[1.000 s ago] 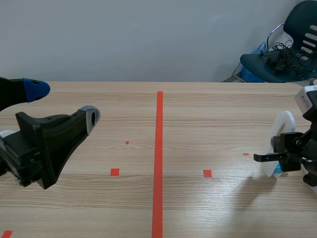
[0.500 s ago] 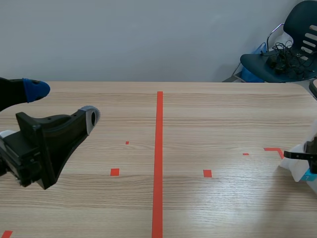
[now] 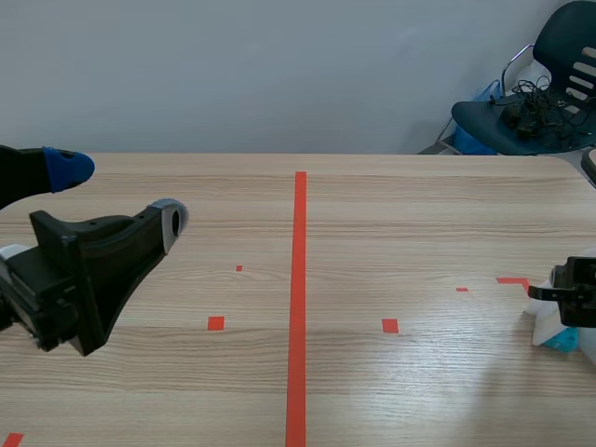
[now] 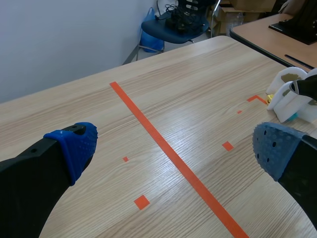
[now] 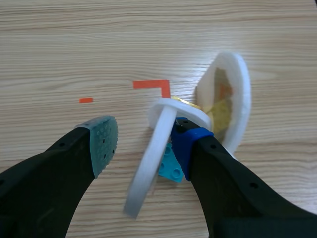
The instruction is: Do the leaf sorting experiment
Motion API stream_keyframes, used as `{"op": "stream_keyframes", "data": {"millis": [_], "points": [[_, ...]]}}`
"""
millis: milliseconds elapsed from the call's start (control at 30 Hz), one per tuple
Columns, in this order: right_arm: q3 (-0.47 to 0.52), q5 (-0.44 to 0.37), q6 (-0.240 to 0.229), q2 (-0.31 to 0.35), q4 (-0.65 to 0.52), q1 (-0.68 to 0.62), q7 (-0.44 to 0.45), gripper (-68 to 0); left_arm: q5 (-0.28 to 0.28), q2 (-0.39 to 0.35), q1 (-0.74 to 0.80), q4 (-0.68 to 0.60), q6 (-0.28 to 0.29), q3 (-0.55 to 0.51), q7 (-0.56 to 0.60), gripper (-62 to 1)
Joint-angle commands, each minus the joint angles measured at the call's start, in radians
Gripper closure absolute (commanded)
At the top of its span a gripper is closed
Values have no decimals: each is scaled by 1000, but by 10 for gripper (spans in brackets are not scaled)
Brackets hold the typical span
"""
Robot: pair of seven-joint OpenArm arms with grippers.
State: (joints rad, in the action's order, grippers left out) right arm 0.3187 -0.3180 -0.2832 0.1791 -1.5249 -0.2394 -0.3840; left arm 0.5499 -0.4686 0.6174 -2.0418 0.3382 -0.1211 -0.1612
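Leaning between the right gripper's [image 5: 143, 143] parted fingers, a thin white round dish [image 5: 148, 163] is resting against the blue pad [image 5: 182, 144], braced, not pinched; possibly yellow leaves [image 5: 220, 111] are sitting in the tilted white bowl [image 5: 240, 94] behind. The left gripper [image 4: 174, 148] is hanging wide open, empty.

We count 2 white plates [image 5: 238, 94], 1 teal block [image 5: 171, 167], 2 tools (left tool [image 4: 173, 148], right tool [image 5: 143, 143]), 1 chair [image 3: 494, 128]. Yellow bits [image 5: 220, 111] in a plate: can't count.

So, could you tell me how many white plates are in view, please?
2. One white plate stands tilted on edge between the fingers of the right gripper, beside its blue pad; the other plate leans just beyond it. Others may be hidden.
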Motion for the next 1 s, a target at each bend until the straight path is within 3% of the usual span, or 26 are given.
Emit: {"op": "stream_keyframes", "data": {"millis": [0,100,233,367,500,767,967], "points": [[-3,-10,-32,29,-31,10,21,-266,7,0,-3,-1,2,-4,14,-623],[-3,-49,-100,52,-89,10,13,-381,7,0,-3,-1,2,-4,14,-623],[-4,-134,-136,92,-218,10,-1,-507,7,0,-3,-1,2,-4,14,-623],[-4,-162,-137,129,-380,-5,-111,-582,7,0,-3,-1,2,-4,14,-623],[-6,-185,-132,154,-490,-88,-90,-667,7,0,-3,-1,2,-4,14,-623],[-101,-222,-129,261,-696,-334,-23,-679,7,0,-3,-1,2,-4,14,-623],[-144,-221,-126,314,-718,-401,-13,-679,7,0,-2,-1,2,-4,13,-623]]}}
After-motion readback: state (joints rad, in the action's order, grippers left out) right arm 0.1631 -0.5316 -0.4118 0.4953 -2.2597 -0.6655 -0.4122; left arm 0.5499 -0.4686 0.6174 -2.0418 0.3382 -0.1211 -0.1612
